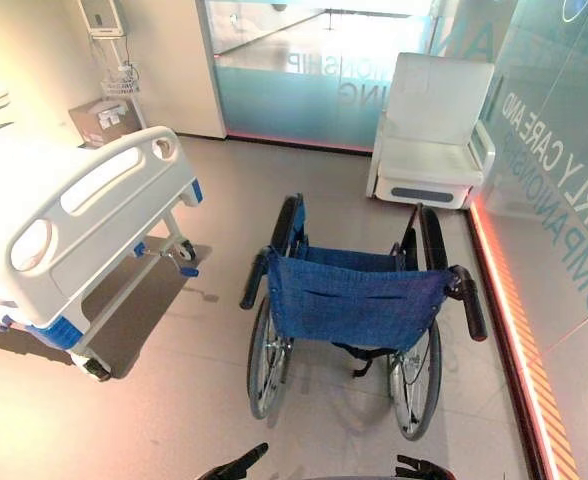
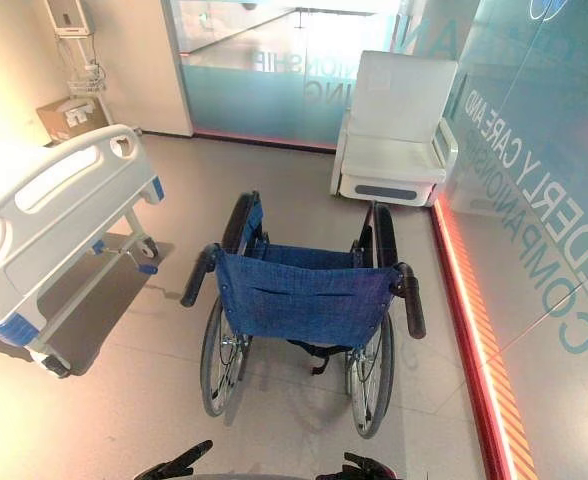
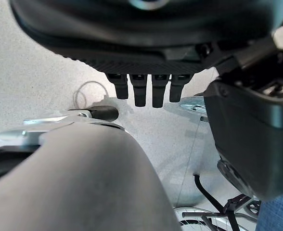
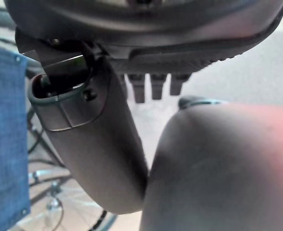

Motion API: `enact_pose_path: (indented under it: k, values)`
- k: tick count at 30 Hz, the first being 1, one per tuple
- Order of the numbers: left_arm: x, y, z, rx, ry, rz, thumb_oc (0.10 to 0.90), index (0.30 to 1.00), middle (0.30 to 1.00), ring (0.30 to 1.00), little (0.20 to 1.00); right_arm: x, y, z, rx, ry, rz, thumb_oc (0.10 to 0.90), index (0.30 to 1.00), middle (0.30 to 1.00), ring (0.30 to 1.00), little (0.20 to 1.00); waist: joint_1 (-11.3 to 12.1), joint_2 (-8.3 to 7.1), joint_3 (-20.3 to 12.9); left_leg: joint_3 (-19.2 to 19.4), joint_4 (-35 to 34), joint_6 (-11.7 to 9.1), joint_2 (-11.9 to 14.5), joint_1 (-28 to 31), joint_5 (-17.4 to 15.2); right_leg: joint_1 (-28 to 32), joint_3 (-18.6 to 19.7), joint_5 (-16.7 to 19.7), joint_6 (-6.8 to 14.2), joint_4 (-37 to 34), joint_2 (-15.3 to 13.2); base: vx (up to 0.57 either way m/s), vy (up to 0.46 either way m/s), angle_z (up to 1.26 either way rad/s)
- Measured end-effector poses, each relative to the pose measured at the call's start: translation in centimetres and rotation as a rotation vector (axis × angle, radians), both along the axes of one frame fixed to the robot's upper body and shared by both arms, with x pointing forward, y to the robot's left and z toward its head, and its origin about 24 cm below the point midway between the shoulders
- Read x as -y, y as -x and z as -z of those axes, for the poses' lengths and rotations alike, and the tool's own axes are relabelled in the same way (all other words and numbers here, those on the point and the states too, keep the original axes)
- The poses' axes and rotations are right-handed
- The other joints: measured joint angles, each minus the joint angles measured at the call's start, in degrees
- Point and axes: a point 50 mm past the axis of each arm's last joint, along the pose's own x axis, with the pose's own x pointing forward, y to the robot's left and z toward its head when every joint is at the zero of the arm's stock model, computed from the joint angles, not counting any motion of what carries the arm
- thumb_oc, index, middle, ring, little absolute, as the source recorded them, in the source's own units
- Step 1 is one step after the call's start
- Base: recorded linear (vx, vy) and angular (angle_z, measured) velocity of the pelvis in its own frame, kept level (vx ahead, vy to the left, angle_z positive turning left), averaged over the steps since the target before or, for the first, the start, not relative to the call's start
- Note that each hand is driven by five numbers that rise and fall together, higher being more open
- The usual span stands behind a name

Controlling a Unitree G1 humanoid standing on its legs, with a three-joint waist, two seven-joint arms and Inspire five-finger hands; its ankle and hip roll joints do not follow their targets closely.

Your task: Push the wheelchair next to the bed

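**Pale-floored care room: wheelchair stood well short of the bed**

Pale speckled flooring [image 1: 194, 400] lay open between the blue fabric-backed folding wheelchair [image 1: 354, 300] and the white hospital bed [image 1: 114, 225] with its moulded plastic footboard, which stood well apart to the robot's left. The wheelchair had its back to the robot and its front toward a white padded armchair [image 1: 429, 130] by the far wall. The robot's left hand [image 1: 236, 464] and right hand [image 1: 422, 467] hung low at the near edge, short of the black left push handle [image 1: 255, 278] and the black right push handle [image 1: 471, 300]. In the wrist views the left hand's fingers [image 3: 140, 91] and the right hand's fingers [image 4: 156, 86] were loose, with nothing in them.

By appearances the push had not begun. A straight shove would likely have sent the chair toward the armchair, not the bed. An uneven grip could have swung it into the orange-lit strip [image 1: 519, 330] at the foot of the tinted glass wall [image 1: 564, 180]. Too sharp a turn risked clipping the bed's caster [image 1: 186, 250]. Whether the brakes were on could not be told.

Large pale lettering ran across the glass wall, mirrored as seen from inside. White labels on a brown cardboard box [image 1: 104, 120] in the far corner were too small to read.
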Motion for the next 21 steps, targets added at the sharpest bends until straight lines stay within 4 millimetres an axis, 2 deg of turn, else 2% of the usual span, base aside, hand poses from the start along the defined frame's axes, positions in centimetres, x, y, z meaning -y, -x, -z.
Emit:
enact_pose_path:
  k: [8, 16, 19, 21]
  values:
    - [0.1, -0.1, 0.0, 0.007, 0.012, -0.006, 0.8, 0.9, 0.9, 0.9, 0.9, 0.0, 0.0, 0.0, -0.001, 0.0, 0.0, 0.8, 0.9, 0.9, 0.9, 0.9, 0.0, -0.14, -0.03, 0.43, -0.01, -0.29, 0.15, -0.09, -0.21, -0.17, -0.07, 0.06, -0.15, 0.03, -0.09, 0.0, -0.006, -0.04]
    - [-0.3, -0.1, -0.1, 0.011, -0.002, -0.055, 0.8, 0.9, 0.9, 0.9, 0.9, 0.1, 0.1, 0.0, -0.005, -0.001, 0.011, 0.8, 0.9, 0.9, 0.9, 0.9, 0.04, -0.98, -0.01, 0.59, 0.0, -0.06, 0.14, 0.02, -0.06, -0.25, -0.1, 0.14, -0.04, 0.0, -0.08, 0.0, 0.0, 0.0]
    - [-0.8, 0.0, -0.2, 0.012, -0.007, -0.115, 0.8, 0.9, 0.9, 0.9, 0.9, 0.7, 0.5, 0.0, -0.016, 0.005, 0.08, 0.8, 0.9, 0.9, 0.9, 0.9, 0.01, -1.04, 0.01, 0.67, -0.01, -0.11, 0.14, -0.03, -0.09, -0.4, -0.07, 0.12, -0.05, 0.0, -0.09, 0.0, 0.0, 0.0]
    - [-1.7, 0.1, -0.3, 0.01, -0.01, -0.188, 0.8, 0.9, 0.9, 0.9, 0.9, 1.8, 0.8, -0.1, -0.026, 0.033, 0.129, 0.8, 0.9, 0.9, 0.9, 0.9, -0.03, -1.05, 0.02, 0.84, -0.01, -0.33, 0.16, -0.32, -0.23, -0.81, -0.04, 0.15, -0.04, 0.05, -0.12, -0.03, 0.007, -0.04]
